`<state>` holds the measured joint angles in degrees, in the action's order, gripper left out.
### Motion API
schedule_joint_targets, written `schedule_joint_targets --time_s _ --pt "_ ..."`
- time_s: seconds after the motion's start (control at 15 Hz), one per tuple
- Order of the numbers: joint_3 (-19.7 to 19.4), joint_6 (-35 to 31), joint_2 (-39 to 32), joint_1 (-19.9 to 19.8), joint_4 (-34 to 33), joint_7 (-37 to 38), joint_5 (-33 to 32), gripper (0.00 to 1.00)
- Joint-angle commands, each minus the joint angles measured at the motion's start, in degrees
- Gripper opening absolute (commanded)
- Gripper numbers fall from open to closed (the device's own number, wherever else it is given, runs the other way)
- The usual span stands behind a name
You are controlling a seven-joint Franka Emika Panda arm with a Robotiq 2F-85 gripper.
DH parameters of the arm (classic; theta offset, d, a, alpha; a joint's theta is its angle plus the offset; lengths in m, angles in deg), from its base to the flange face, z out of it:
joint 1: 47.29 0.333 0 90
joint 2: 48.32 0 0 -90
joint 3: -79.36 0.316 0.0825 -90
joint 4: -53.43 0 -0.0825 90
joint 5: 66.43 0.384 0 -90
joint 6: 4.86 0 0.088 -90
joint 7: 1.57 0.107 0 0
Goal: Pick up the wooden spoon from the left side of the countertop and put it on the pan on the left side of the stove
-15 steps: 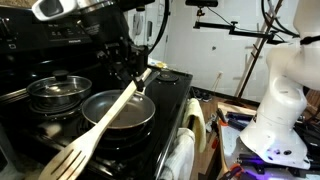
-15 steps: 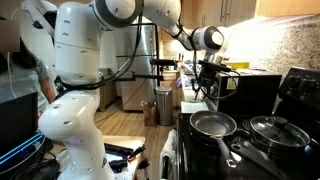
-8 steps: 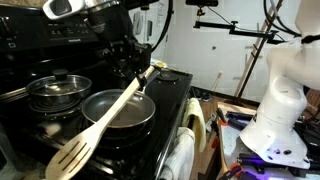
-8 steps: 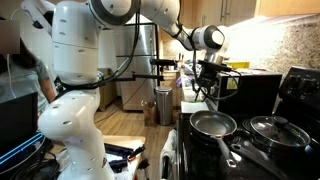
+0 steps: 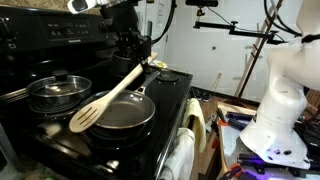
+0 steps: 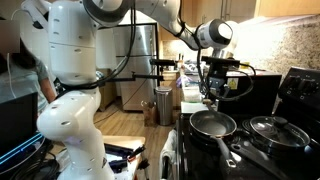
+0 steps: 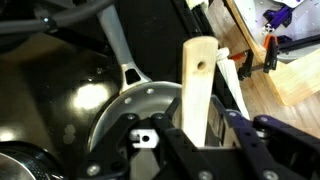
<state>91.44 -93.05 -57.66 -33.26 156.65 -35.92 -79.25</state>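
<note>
One light, stiff wooden spoon (image 5: pixel 112 95), gripper (image 5: pixel 140 62) clamped on its handle end, head over the pan (image 5: pixel 140 118). The end grip probably lets it pivot; a mid-handle hold would be steadier.

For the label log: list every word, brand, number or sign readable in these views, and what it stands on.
Only a yellow warning sign can be read, on the black appliance beside the stove.
Any marks on the control panel of the stove: too blurred to read.
No lettering shows on the wooden spoon, the pan or the lidded pot.
</note>
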Motion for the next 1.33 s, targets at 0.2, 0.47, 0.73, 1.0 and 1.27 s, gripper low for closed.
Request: schedule_joint_targets --time_s 0.2,0.47,0.73,1.0,1.27 --pt "-0.4 0.8 3.9 -1.7 3.4 6.1 1.4 0.07" --pt "-0.4 0.4 5.2 -1.5 7.9 16.7 6.3 0.07" --pt "-0.6 -1.6 9.0 -1.5 13.6 27.3 10.9 0.07" --pt "-0.4 -0.2 12.1 -1.3 15.8 34.9 12.2 0.07" --pt "-0.4 -4.4 13.8 -1.3 18.5 32.2 13.0 0.07"
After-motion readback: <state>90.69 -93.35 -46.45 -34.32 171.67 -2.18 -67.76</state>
